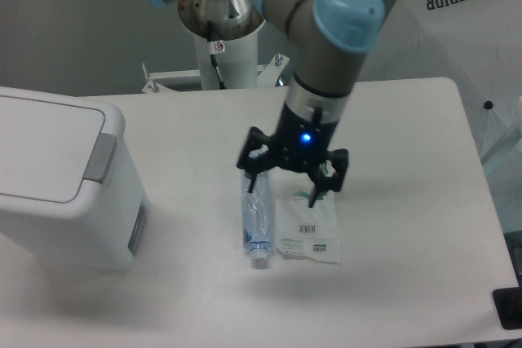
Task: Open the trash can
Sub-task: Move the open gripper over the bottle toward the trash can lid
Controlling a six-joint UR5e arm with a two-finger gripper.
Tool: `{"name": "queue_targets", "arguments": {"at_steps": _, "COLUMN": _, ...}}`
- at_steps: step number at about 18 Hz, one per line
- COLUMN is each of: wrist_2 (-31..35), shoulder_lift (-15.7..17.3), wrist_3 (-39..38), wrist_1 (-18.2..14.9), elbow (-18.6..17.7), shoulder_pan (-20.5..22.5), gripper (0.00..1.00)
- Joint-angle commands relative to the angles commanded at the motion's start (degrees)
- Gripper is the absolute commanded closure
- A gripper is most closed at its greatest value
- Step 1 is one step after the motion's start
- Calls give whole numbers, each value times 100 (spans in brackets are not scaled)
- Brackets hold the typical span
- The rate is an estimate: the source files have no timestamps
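Observation:
The trash can (pixel 57 181) is a large white boxy bin at the left of the table. Its flat white lid (pixel 41 144) lies shut, with a grey push tab (pixel 101 157) at the right rim and a grey label (pixel 137 229) on the side. My gripper (pixel 287 182) hangs over the middle of the table, well to the right of the bin. Its black fingers (pixel 253 170) are spread open and hold nothing. It hovers high above a clear plastic bottle (pixel 256 219) and a flat plastic packet (pixel 310 227).
The bottle lies on its side with its cap toward the front edge. The packet lies flat beside it on the right. The arm's white base (pixel 222 46) stands at the table's back edge. A white sheet with lettering (pixel 465 30) hangs at the back right.

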Motion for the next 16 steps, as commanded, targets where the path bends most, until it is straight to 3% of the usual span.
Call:
{"name": "queue_targets", "arguments": {"at_steps": 6, "wrist_2": -132, "shoulder_lift": 70, "wrist_3": -246, "wrist_1": 9, "elbow": -9, "shoulder_pan": -149, "gripper": 0}}
{"name": "queue_targets", "arguments": {"at_steps": 16, "wrist_2": -150, "shoulder_lift": 342, "wrist_3": -729, "wrist_1": 62, "elbow": -105, "shoulder_pan": -861, "gripper": 0}}
